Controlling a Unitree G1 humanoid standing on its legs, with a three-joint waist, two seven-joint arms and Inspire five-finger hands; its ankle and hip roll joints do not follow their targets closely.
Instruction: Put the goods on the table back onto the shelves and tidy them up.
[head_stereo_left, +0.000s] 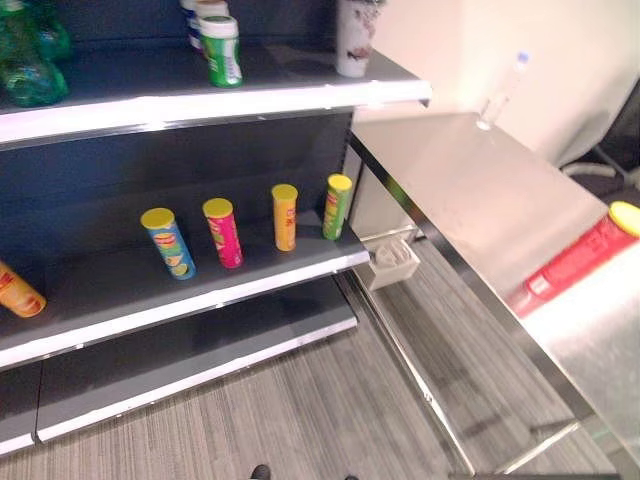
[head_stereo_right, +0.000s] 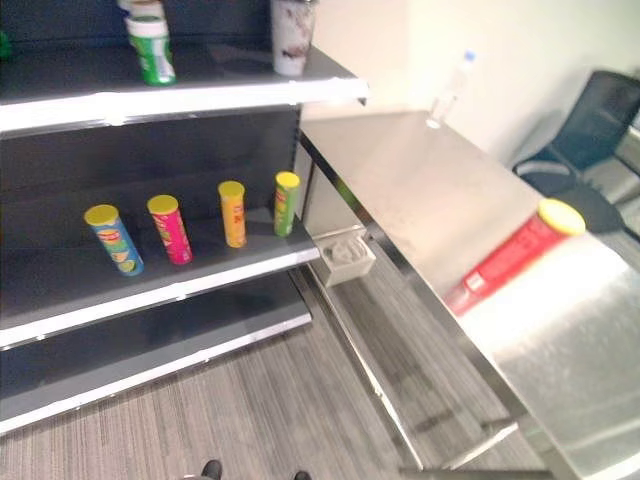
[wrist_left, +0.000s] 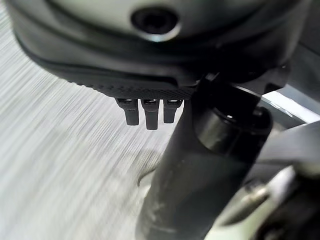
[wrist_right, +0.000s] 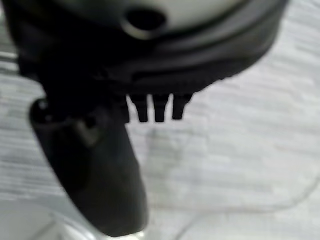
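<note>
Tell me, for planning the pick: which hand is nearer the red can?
Probably right: the red can lies on the robot's right side; left hand and right hand both hang over floor.

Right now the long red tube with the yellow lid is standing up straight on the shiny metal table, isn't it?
Yes. The long red tube with the yellow lid is on the shiny metal table, and it is standing up, not lying on its side. The right eye view shows this clearly.
</note>
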